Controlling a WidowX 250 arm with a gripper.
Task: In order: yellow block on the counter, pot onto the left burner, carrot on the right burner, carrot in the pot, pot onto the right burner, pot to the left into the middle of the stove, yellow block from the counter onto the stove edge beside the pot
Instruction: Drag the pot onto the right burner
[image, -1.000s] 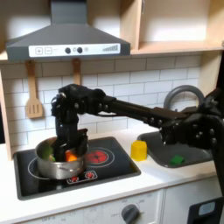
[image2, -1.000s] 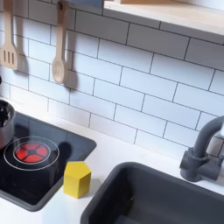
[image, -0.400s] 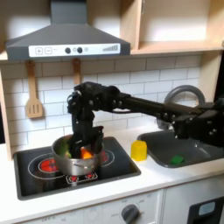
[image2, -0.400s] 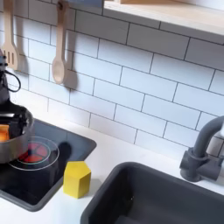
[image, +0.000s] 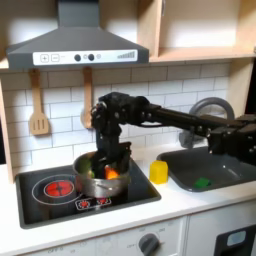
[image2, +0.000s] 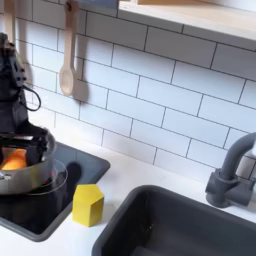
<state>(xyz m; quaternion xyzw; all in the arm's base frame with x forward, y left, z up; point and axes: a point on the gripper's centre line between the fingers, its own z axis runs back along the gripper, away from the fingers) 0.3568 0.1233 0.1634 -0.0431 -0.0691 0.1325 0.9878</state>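
Roughly midway: yellow block (image2: 88, 204) already out on the worktop (image2: 120, 190), carrot (image2: 13, 159) inside the pot (image: 103, 174), which sits over the right burner of the stove (image: 40, 207), pincer (image: 108, 163) at its rim, grip unclear; centring and block move remain

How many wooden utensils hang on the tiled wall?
2: a slotted spatula at the first exterior view's left, and a wooden spoon beside it, partly behind the arm. Others may be hidden.
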